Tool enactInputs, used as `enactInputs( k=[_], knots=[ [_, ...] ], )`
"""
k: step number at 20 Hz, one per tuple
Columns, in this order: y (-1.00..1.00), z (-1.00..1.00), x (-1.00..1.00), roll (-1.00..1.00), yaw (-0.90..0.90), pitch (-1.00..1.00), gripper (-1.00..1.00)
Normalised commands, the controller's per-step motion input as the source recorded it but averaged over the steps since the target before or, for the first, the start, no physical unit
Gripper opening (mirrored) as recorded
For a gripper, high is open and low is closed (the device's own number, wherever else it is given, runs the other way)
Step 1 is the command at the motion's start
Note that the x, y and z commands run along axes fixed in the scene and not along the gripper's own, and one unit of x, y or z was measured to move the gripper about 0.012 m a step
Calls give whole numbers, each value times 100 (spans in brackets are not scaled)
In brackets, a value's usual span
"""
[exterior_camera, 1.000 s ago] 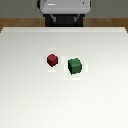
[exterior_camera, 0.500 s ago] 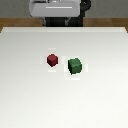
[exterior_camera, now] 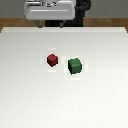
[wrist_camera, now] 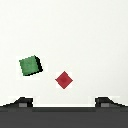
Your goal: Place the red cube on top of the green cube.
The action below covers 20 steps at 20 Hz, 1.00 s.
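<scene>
Resting apart on white table [exterior_camera: 30,100]: small red cube [exterior_camera: 52,60], larger green cube [exterior_camera: 75,65]; jaws apart.

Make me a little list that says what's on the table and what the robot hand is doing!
red cube: on the table, on the exterior view's left of the green cube
green cube: on the table, apart from the red cube, bigger
stacked: not yet
gripper: high above the table's far edge, holding nothing, fingers spread
fingers: tips visible in the wrist view, nothing between them
</scene>
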Motion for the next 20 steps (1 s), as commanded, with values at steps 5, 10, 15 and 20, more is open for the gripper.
enactInputs(
  k=[5,10,15,20],
  knots=[
    [0,-80,0,0,0,0,100],
    [0,-60,40,0,0,0,100],
    [0,-60,0,0,0,0,100],
    [0,-60,0,0,0,0,100]
  ],
)
